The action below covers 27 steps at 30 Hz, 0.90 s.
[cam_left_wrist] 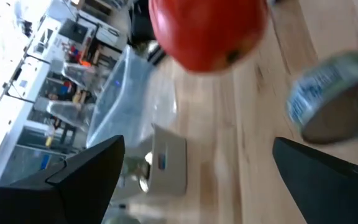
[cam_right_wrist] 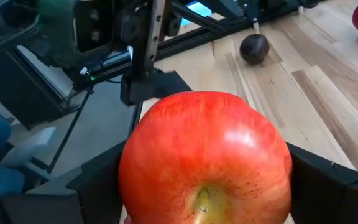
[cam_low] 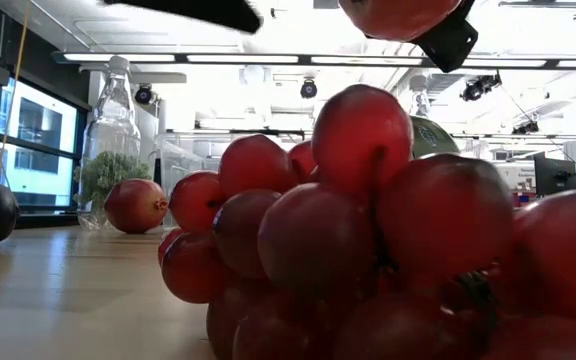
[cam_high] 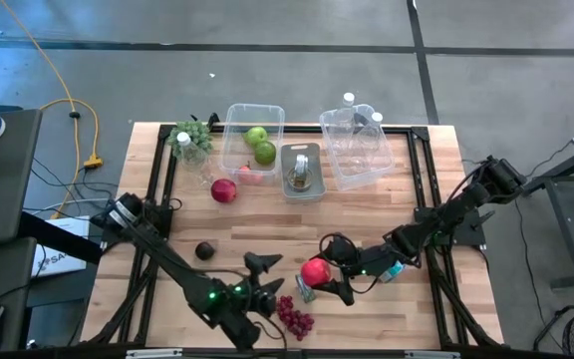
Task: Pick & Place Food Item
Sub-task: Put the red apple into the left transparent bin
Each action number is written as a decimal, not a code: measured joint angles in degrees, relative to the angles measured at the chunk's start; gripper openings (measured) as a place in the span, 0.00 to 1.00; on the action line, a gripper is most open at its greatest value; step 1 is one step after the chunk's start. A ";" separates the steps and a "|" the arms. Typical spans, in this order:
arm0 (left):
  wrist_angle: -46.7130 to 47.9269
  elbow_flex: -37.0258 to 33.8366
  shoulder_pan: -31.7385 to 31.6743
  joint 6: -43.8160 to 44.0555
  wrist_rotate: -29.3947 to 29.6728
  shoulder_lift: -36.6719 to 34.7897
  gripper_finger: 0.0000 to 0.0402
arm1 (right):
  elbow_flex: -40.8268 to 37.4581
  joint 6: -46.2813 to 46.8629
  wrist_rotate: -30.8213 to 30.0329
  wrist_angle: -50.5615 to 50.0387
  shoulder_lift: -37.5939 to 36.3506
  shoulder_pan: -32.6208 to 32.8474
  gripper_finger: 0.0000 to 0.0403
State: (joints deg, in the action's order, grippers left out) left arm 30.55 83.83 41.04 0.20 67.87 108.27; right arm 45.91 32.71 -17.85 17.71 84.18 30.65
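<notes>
A red apple (cam_high: 314,270) hangs above the near middle of the table, with my right gripper (cam_high: 329,269) shut on it; it fills the right wrist view (cam_right_wrist: 205,158). My left gripper (cam_high: 272,279) stands open just to the apple's left, nothing between its fingers, facing the apple (cam_left_wrist: 207,31). A small tin can (cam_high: 305,291) lies on its side on the table right by the apple. A bunch of red grapes (cam_high: 295,319) lies at the near edge and fills the low view (cam_low: 368,240). My right gripper pinches the apple's two opposite sides (cam_right_wrist: 135,177) between its two fingers, coming nearly level from the table's right. The apple is lifted clear of the table (cam_low: 398,15), with one dimpled end (cam_right_wrist: 204,199) turned toward the wrist.
At the back stand a clear bin (cam_high: 235,120) with green apples, a grey tray (cam_high: 302,172) and another clear bin (cam_high: 357,150). A leafy green plant, a red fruit (cam_high: 224,190) and a dark fruit (cam_high: 205,250) lie on the left half.
</notes>
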 joint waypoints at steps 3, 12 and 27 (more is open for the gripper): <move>-7.65 0.00 -1.42 -7.12 -0.40 0.00 0.99 | 0.00 0.00 0.22 1.49 0.00 0.18 0.83; -22.58 0.00 -4.32 -21.93 -10.43 -0.04 0.99 | 0.00 -1.51 0.31 4.22 0.00 0.48 0.83; -39.09 0.11 -2.17 -41.49 -6.42 -0.17 0.99 | -0.03 -11.17 -4.32 17.99 0.02 3.81 0.83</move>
State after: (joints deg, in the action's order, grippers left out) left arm -8.53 83.94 38.87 -41.29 61.45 108.09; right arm 45.88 21.54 -22.17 35.70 84.20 34.46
